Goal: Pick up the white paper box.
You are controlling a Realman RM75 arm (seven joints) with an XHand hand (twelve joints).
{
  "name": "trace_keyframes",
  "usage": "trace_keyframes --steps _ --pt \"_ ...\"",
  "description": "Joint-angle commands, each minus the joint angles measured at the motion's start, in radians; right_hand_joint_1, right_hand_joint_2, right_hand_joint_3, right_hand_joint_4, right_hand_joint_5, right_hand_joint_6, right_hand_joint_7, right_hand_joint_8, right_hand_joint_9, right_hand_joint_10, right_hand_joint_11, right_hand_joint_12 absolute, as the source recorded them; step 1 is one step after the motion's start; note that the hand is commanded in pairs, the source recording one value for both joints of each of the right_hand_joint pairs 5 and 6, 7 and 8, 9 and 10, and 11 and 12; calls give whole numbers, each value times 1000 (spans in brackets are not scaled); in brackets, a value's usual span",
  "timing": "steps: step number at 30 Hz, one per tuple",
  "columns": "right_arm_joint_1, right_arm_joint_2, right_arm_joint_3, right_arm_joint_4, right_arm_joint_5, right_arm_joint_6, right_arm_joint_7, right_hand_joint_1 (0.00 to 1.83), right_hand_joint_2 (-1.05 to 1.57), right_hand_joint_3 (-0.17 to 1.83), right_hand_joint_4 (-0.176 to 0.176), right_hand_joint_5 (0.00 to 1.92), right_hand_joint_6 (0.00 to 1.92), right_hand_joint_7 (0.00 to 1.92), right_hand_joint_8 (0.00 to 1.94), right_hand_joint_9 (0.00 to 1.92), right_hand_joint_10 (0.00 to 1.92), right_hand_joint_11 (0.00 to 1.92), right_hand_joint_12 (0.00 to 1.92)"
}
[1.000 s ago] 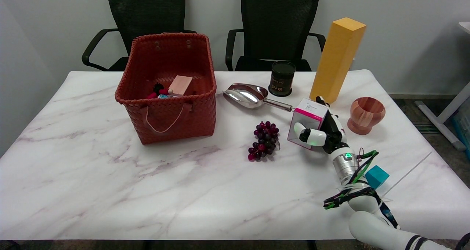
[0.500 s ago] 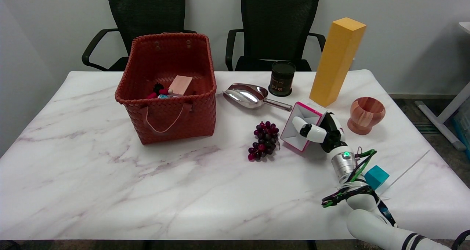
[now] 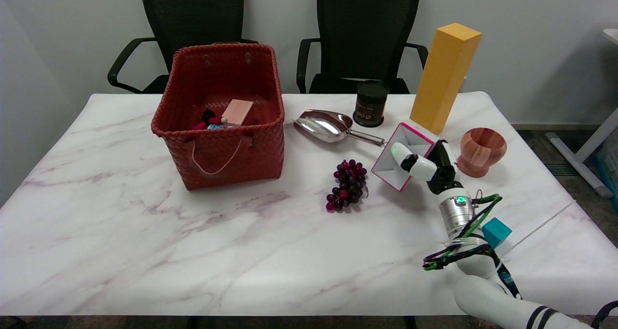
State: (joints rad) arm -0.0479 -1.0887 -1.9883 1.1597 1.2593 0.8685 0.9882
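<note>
Right of the grapes (image 3: 347,184) at the frame's centre right, the white paper box (image 3: 399,159), pink-edged and tilted with its open end toward the camera, is gripped above the desk (image 3: 145,232) by the robot hand (image 3: 427,165).

2 blk chairs (image 3: 368,34), marble table (image 3: 145,232)

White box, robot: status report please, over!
Right hand grips white paper box, tilted, off the table. Grapes just left of it, metal scoop behind. Nothing blocking.
</note>
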Motion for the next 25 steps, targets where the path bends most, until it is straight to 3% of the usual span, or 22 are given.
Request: trace_keyframes --steps 1,10,19,25 --pt "-2 0 -16 47 -10 278 -4 1165 848 1127 0 929 929 1356 1356 1226 1226 1070 1070" --pt "26 4 46 105 -110 236 -9 1147 841 1131 0 939 939 1358 1358 1228 1228 1055 1055" --pt "224 20 -30 90 -150 70 -15 1118 908 1068 0 975 975 1373 1373 1236 1236 1056 1056" --pt "341 2 -68 70 -150 0 -120 1110 929 1042 0 983 983 1376 1376 1262 1262 1077 1077"
